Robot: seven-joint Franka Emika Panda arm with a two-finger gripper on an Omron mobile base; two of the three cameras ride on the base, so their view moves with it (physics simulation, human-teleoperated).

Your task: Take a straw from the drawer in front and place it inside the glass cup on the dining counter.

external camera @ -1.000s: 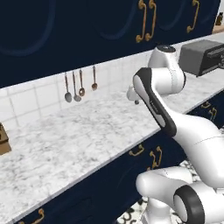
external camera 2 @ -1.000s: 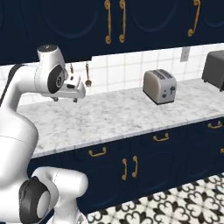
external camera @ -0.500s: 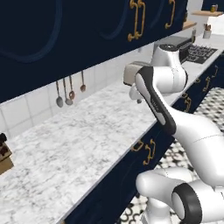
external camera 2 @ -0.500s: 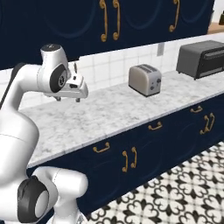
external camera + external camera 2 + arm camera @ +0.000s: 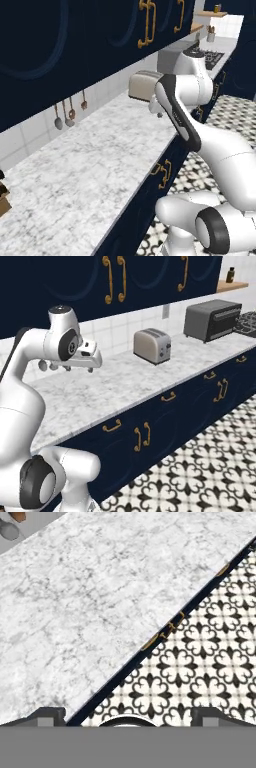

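My gripper (image 5: 80,369) hangs open and empty a little above the marble worktop (image 5: 125,381), pointing down. In the hand view its fingertips (image 5: 47,714) stand far apart over the worktop's front edge. It also peeks out behind the white arm in the left base view as the gripper (image 5: 156,111). Shallow navy drawer fronts with small brass handles (image 5: 111,426) run under the worktop; I cannot tell which one is the task's drawer. The straw is hidden, and the glass cup and the dining counter are out of view.
A silver toaster (image 5: 152,346) and a dark toaster oven (image 5: 212,320) stand further right along the worktop. Utensils (image 5: 70,112) hang on the white tiles. Tall navy cabinets with long brass handles (image 5: 114,278) hang overhead. Patterned floor tiles (image 5: 200,471) lie below.
The whole scene has slid across both base views, so the base has moved; the toaster oven and stove have come further into view. The arm's pose and the open gripper look the same.
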